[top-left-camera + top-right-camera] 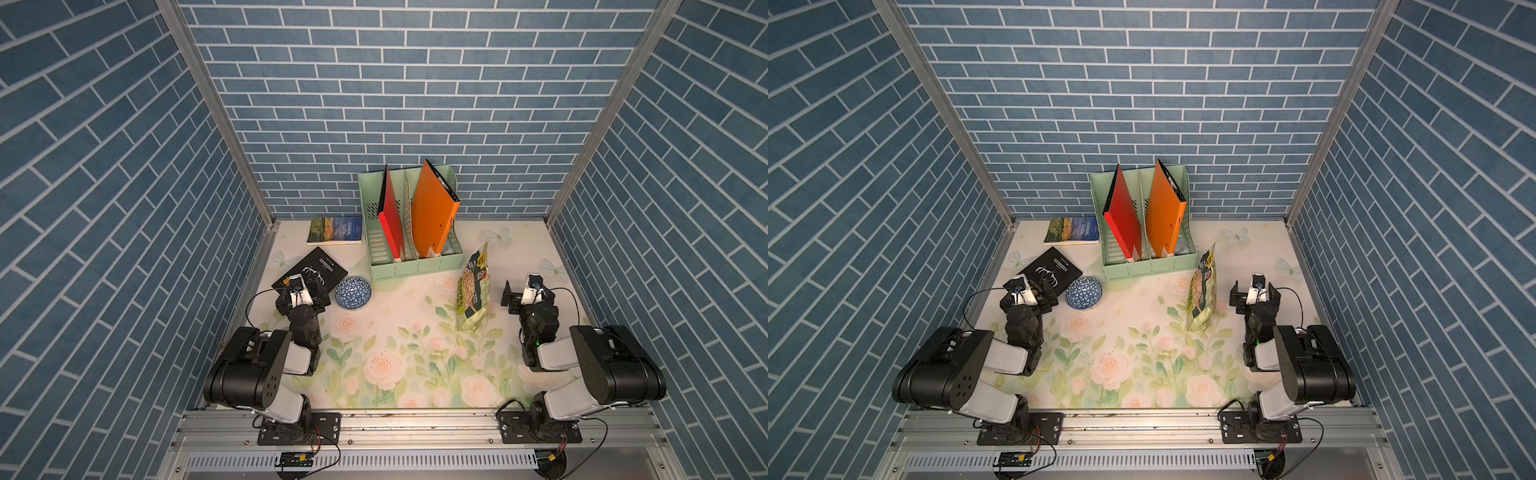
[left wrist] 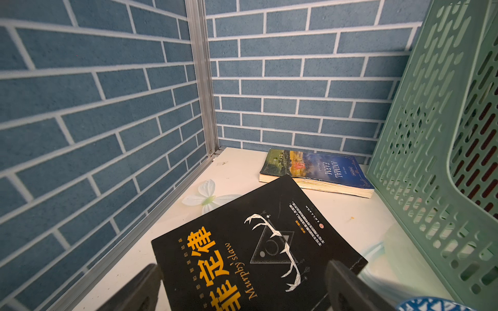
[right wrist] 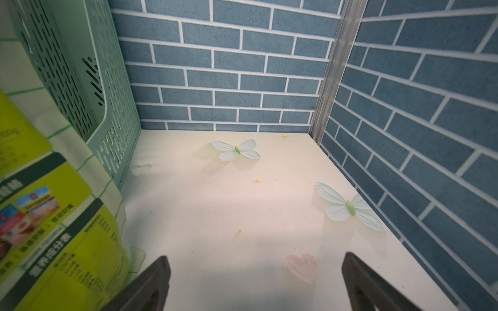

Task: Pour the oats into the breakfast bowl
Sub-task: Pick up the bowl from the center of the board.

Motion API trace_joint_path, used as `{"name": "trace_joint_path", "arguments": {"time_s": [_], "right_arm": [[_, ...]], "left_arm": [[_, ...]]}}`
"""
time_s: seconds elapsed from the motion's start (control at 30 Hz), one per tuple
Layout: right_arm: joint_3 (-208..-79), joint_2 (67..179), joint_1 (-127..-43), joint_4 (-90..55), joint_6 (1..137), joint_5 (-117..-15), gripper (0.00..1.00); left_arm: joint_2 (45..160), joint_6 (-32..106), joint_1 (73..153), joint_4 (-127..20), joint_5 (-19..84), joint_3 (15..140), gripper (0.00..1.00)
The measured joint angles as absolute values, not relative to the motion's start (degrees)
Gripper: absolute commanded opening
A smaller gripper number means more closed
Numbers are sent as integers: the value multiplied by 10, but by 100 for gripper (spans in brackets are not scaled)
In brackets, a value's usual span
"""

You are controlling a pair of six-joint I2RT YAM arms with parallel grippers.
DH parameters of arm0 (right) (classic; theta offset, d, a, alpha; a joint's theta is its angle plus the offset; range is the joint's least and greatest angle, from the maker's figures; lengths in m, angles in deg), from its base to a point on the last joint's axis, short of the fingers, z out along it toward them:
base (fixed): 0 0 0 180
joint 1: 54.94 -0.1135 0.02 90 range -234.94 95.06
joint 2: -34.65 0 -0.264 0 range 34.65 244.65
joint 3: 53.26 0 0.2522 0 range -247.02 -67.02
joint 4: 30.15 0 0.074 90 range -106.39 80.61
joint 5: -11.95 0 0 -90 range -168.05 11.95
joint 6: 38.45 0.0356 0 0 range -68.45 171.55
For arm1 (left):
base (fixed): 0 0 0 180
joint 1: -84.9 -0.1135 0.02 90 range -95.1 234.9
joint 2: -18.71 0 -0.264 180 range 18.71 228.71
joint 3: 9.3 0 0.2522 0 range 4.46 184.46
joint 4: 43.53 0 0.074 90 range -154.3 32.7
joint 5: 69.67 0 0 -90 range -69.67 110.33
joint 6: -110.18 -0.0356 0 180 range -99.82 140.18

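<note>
Left wrist view showed the left gripper with its jaws spread wide and nothing between them, positioned over the near end of a black book that lay flat on the desk. A sliver of the breakfast bowl sat at the frame edge, just beside that gripper. In both top views the bowl rested on the desk between the black book and the mint-green file rack, close to the book's corner. Whether it touched the book could not be told, and it possibly lay tilted, since its patterned face was turned toward the camera.

The oat pouch stood upright on the right half of the desk, leaning slightly, in front of the rack's right corner and well apart from the bowl.

The right gripper was likewise fully spread and empty, over bare desk. The pouch stood just to its left, with a narrow gap between them in both top views.

The rack held a red folder and an orange folder in separate compartments, both leaning. A paperback titled "Animal Farm" lay flat near the back wall, left of the rack.
</note>
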State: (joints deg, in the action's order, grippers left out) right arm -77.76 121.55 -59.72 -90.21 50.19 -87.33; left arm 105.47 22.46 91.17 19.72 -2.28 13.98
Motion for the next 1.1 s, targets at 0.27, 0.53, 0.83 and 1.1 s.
{"name": "trace_joint_path", "arguments": {"time_s": [0.27,0.53,0.83,1.1], "right_arm": [[-913,1048,-599,-609,567,-907,100],[-914,919,-597,-378,739,-954,100],[-940,833,-594,-213,801,-948,100],[-1010,863,-594,-106,801,-883,100]], "left_arm": [[986,229,929,179,-75,112,100],[844,361,938,-208,-140,388,100],[830,483,931,-467,55,472,97],[866,550,931,-566,146,460,89]]}}
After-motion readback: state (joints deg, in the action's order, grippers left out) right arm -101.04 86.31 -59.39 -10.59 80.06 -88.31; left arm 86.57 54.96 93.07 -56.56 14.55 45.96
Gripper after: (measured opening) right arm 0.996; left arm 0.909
